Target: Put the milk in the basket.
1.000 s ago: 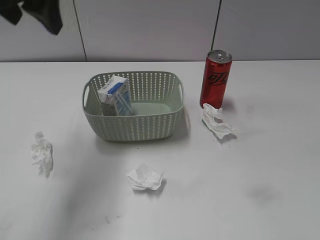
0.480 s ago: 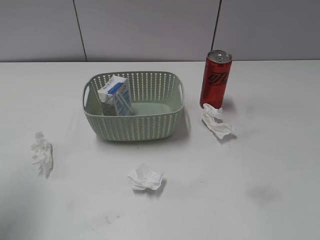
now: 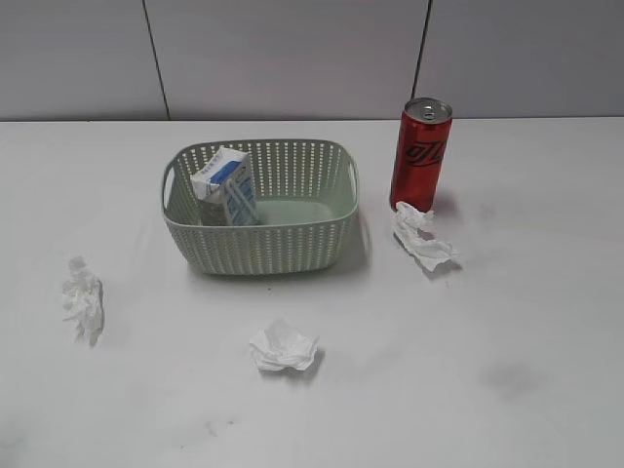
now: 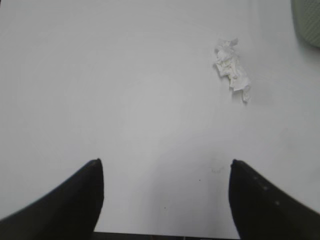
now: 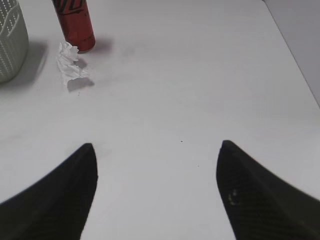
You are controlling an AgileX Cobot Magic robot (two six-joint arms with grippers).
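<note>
The milk (image 3: 224,187) stands tilted in the left end of the basket (image 3: 261,244). A can (image 3: 420,153) stands to the basket's right, with tissues (image 3: 283,347) scattered on the table (image 3: 507,322). Both the left gripper (image 4: 165,172) and the right gripper (image 5: 156,155) hang spread wide and empty above bare table.

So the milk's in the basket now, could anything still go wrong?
Possibly. The milk carton stands tilted against the left wall of the basket, so a nudge could tip it flat inside. The red can stands close beside the basket, with a crumpled tissue at its foot; an arm sweeping back in might knock it over.
</note>
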